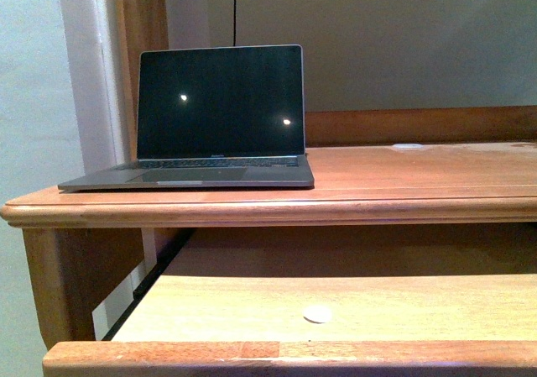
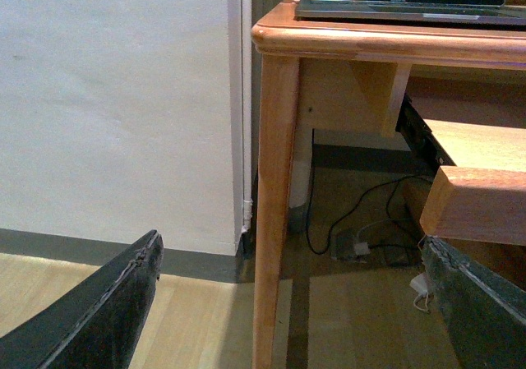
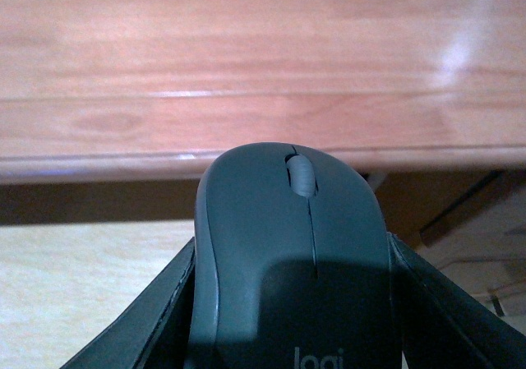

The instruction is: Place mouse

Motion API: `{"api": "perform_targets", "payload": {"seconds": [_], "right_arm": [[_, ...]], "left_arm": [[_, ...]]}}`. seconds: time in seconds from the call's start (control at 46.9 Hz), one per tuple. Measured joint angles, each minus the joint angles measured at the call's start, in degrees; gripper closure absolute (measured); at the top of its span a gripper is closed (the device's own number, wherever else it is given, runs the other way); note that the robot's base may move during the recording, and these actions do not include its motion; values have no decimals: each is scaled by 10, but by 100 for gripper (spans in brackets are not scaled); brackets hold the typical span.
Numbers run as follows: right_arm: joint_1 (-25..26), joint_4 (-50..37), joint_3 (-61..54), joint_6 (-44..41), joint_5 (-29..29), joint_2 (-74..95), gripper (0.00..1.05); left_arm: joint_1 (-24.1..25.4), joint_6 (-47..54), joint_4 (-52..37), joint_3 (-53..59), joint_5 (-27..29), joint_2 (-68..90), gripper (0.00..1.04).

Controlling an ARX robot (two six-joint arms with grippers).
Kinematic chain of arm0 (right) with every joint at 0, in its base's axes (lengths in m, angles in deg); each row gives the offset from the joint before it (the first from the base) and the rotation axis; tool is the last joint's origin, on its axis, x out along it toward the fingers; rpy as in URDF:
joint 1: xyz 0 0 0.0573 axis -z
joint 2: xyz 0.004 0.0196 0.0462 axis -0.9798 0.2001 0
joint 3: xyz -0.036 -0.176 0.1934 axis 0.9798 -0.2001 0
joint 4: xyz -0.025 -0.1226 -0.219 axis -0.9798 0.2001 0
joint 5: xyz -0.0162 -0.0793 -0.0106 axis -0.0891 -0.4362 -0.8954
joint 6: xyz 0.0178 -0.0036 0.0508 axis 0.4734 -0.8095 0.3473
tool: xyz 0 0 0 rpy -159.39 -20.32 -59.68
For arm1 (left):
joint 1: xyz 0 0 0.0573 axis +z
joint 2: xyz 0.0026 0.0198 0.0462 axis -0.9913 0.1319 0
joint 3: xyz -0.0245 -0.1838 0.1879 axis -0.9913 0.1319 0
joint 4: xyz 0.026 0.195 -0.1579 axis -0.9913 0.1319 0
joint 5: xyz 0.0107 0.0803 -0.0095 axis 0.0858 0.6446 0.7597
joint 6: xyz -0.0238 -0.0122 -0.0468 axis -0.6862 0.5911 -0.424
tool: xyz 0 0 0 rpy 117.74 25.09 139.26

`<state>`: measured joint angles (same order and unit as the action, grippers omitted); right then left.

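The right gripper [image 3: 292, 303] pinches the mouse [image 3: 289, 246] between its two dark fingers [image 3: 160, 324], one pressed to each flank of the domed grey-black shell. The mouse sits in that grip, short of the desk. Its scroll wheel [image 3: 301, 176] lies at the end farthest from the wrist, and part of a pale logo [image 3: 319, 359] shows at the nearer end. Just beyond the tips of the jaws runs the rounded front edge of the wooden desk [image 3: 246, 57], its reddish top stretching away ahead of them. Below that edge, to one side of the jaws, lies the pale board of a pull-out shelf [image 3: 74, 279].

The left gripper [image 2: 289, 244] hangs low beside the desk, jaws spread wide with nothing between them. Straight beyond the gap stands a desk leg [image 2: 275, 205]. Past it, cables [image 2: 353, 221] trail across the floor [image 2: 205, 320] under the desk. A pale wall [image 2: 115, 98] rises beyond one finger, and the front rail of the drawn-out shelf juts beyond the other.

Seen from the robot's body, the shelf is pulled out beneath the desk top and carries a small white round spot [image 1: 317, 314] on its board. Farther back, beyond and above the left jaws, an open laptop [image 1: 220, 112] with a dark screen stands on the desk top. A small white patch [image 1: 409, 147] lies near the desk's far edge, well apart from the laptop.
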<state>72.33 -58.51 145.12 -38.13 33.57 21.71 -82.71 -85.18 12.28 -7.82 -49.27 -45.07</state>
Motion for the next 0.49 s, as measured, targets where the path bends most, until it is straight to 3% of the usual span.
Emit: {"api": "perform_targets", "payload": {"seconds": [0.32, 0.49], "right_arm": [[-135, 22, 175, 56, -127, 158, 47], [-179, 37, 263, 67, -174, 237, 47]], "left_arm": [[0, 0, 0, 0, 0, 0, 8], [0, 0, 0, 0, 0, 0, 8]]}}
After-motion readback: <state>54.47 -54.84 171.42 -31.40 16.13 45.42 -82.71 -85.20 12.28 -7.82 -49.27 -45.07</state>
